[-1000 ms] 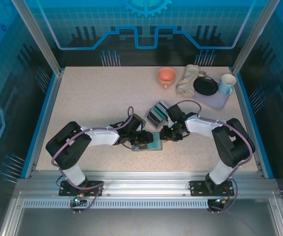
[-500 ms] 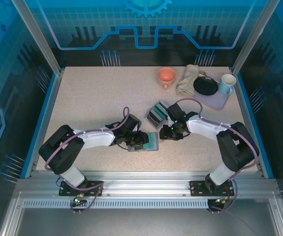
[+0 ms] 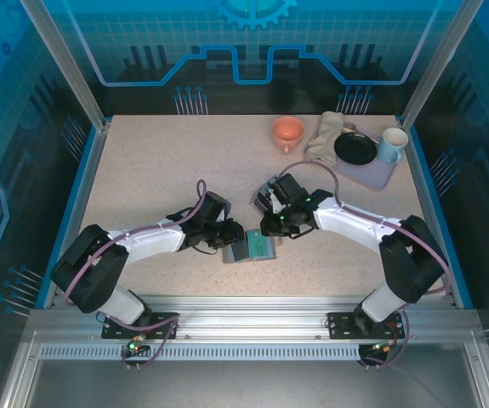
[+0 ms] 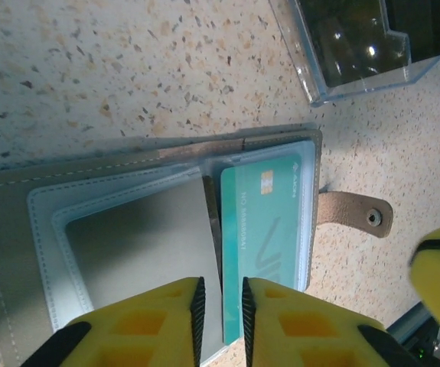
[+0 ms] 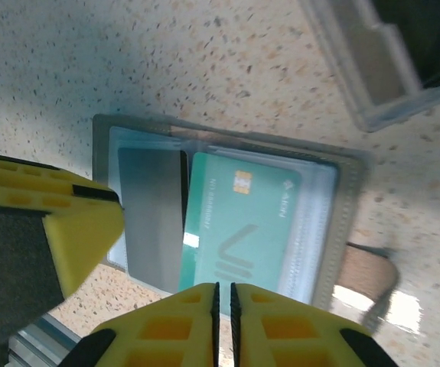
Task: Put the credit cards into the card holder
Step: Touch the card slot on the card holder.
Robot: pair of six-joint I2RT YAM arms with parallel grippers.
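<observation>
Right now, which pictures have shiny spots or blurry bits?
Right wrist view: a white glare patch on the table beside the strap of the card holder, a blurry clear box, a shadow over the upper left. Left wrist view: small glints on the clear box, the teal card sharp. Top external view: even light, no blur.

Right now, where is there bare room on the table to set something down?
Bare: the far-left table, left of the orange cup. Crowded: the far-right corner with cloth, dish and mug, and the middle around the card holder.
</observation>
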